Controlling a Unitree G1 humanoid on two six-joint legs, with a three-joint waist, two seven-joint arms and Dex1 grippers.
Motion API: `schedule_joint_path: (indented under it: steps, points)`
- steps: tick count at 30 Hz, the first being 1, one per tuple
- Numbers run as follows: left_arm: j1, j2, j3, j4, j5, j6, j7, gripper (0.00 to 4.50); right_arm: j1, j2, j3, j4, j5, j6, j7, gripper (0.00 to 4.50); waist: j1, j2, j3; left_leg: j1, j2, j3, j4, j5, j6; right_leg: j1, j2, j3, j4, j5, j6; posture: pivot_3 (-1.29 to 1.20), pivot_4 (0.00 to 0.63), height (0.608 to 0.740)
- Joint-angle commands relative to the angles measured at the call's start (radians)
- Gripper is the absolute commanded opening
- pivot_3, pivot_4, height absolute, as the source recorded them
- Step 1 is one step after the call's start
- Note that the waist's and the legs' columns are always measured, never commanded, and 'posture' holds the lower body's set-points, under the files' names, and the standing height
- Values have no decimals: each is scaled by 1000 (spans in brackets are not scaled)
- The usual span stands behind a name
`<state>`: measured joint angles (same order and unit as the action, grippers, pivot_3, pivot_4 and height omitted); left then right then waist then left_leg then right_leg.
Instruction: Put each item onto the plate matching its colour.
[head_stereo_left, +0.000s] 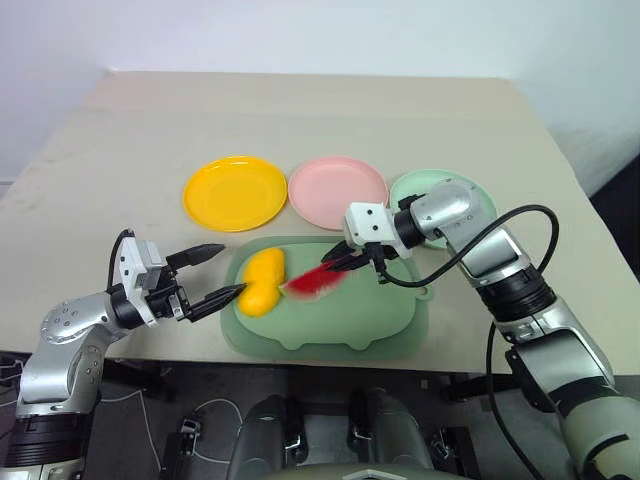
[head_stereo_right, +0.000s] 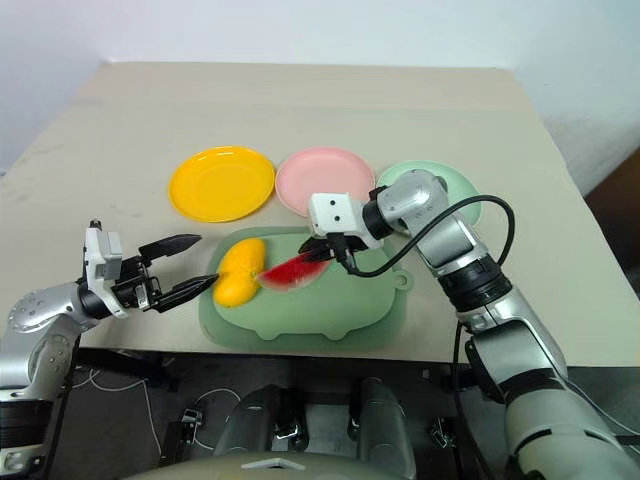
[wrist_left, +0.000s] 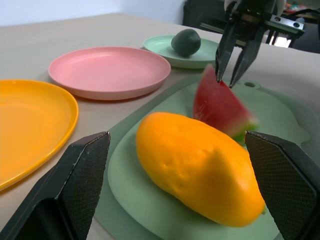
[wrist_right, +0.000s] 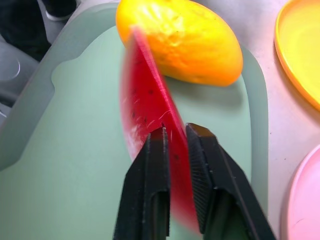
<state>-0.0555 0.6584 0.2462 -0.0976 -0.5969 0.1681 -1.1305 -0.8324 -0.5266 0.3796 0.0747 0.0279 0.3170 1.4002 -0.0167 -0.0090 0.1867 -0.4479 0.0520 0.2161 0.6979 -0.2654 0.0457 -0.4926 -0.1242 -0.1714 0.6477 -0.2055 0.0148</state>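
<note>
On the mat: the right gripper (wrist_right: 175, 137) has its fingers clamped on the thin top edge of the watermelon (head_stereo_left: 315, 281), just beside the mango (head_stereo_left: 263, 281); the mat (head_stereo_left: 380, 325) lies on the surface.
Left gripper (head_stereo_left: 220, 272): fingers wide apart, one on each side of the mango's near end, not touching it.
Avocado (wrist_left: 185, 42): already on the green plate (wrist_left: 162, 46).
Pink plate (head_stereo_left: 336, 192): bare, between the yellow plate (head_stereo_left: 234, 192) and the green one.
Risk, grip: the hold is narrow and near the tip, so the wedge may swing or slip out during the carry.
Risk, mango: the wedge's low end may knock it.
Writing: no label or brand can be read.
</note>
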Motion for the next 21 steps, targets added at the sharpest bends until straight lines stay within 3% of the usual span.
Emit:
schedule_joint_path:
  steps: [1,5,7,12,21]
  points:
    - [-18,3,1,-5,2,-13,-6,4500,17,-20,-19,-49,29,29,-7,686,-1,0,0,0,0,0,0,0,0,0,0,0,0,0,0,0,150,696]
    - [-22,2,-6,-9,4,-10,-5,4500,23,-19,-3,-47,27,30,-19,861,-1,0,0,0,0,0,0,0,0,0,0,0,0,0,0,0,150,696]
    - [-21,2,-7,-11,2,-8,-4,4500,18,-15,0,-39,27,15,-20,1276,-2,0,0,0,0,0,0,0,0,0,0,0,0,0,0,0,150,696]
    - [-13,5,-6,-21,0,-3,-1,4500,5,-19,19,-11,11,-8,-14,2900,-1,0,0,-1,0,0,0,0,0,0,0,0,0,0,0,0,150,696]
    - [-9,6,-8,-21,-1,-5,5,4500,-40,14,79,81,-43,-16,-23,2900,-3,0,0,-1,0,0,0,0,0,0,0,0,0,0,0,0,150,696]
